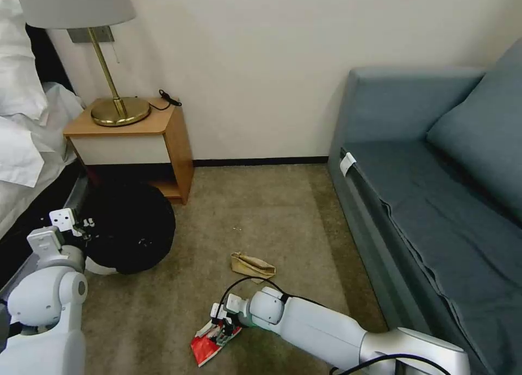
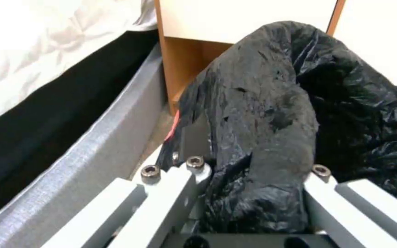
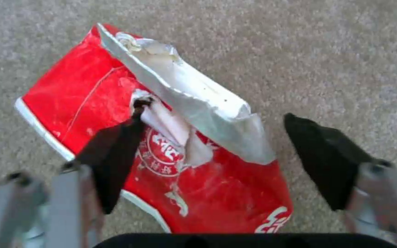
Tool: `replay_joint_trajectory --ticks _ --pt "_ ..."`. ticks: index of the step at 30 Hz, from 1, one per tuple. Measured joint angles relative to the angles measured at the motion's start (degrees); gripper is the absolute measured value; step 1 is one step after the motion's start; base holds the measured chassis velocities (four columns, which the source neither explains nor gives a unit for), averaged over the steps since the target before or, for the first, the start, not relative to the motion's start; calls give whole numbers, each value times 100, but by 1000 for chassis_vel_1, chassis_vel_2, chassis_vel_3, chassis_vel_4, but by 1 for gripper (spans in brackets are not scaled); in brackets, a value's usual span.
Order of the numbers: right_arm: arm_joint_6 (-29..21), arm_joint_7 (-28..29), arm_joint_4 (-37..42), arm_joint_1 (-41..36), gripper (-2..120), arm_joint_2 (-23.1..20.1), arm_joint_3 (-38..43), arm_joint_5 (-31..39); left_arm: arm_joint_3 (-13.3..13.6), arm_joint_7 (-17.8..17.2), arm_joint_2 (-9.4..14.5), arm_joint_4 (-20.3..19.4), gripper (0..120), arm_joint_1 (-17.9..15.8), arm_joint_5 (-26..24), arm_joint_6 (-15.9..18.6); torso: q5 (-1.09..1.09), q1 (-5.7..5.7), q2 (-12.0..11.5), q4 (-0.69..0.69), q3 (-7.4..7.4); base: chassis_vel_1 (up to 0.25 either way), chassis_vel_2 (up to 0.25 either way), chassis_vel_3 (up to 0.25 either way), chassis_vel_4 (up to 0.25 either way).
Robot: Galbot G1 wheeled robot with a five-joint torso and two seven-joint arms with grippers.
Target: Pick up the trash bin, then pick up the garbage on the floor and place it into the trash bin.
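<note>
The trash bin (image 1: 130,231), white with a crinkly black bag (image 2: 272,103), is tilted by the nightstand. My left gripper (image 1: 82,226) is shut on its rim, and the left wrist view shows the bagged rim pinched in that gripper (image 2: 258,172). Low at the carpet, my right gripper (image 1: 224,327) stands open over a flat red packet (image 1: 209,345). In the right wrist view the packet (image 3: 93,93) lies under the gripper (image 3: 217,112), with its torn silver flap (image 3: 198,103) between the black fingertips (image 3: 115,151). A crumpled tan paper bag (image 1: 252,265) lies on the carpet just beyond.
A wooden nightstand (image 1: 136,138) with a brass lamp (image 1: 117,105) stands right behind the bin. The bed (image 1: 24,146) runs along the left and a blue-grey sofa (image 1: 435,201) along the right. Open carpet (image 1: 261,211) lies between them.
</note>
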Motion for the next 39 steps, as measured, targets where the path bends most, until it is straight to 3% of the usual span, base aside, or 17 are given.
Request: replay_joint_trajectory --ticks 1,3,5,7,9,11,22,39 --pt "10 -8 -14 -2 74 0 3 -4 0 3 3 9 5 -1 3 -5 0 0 0 0 0 0 0 0 0" --pt "17 -12 -24 -4 73 0 6 -8 0 6 5 15 5 -2 4 -7 0 0 0 0 0 0 0 0 0" --pt "47 -27 -49 -7 59 -7 28 -22 2 10 10 37 5 -23 11 -9 0 0 0 0 0 0 0 0 0" --pt "51 -28 -49 -7 56 -11 32 -22 6 10 8 43 5 -30 15 -10 0 0 0 0 0 0 0 0 0" --pt "59 -35 -28 -12 44 -35 52 -21 20 10 -11 59 5 -48 34 -17 0 0 0 0 0 0 0 0 0" --pt "61 -35 -22 -15 42 -40 59 -20 22 11 -14 62 5 -48 36 -18 0 0 0 0 0 0 0 0 0" --pt "129 -8 32 -200 1 -84 420 -128 7 70 13 89 5 68 116 -86 0 0 0 0 0 0 0 0 0" --pt "139 68 458 -184 0 -25 2091 -102 11 143 117 -13 5 264 127 -115 0 0 0 0 0 0 0 0 0"
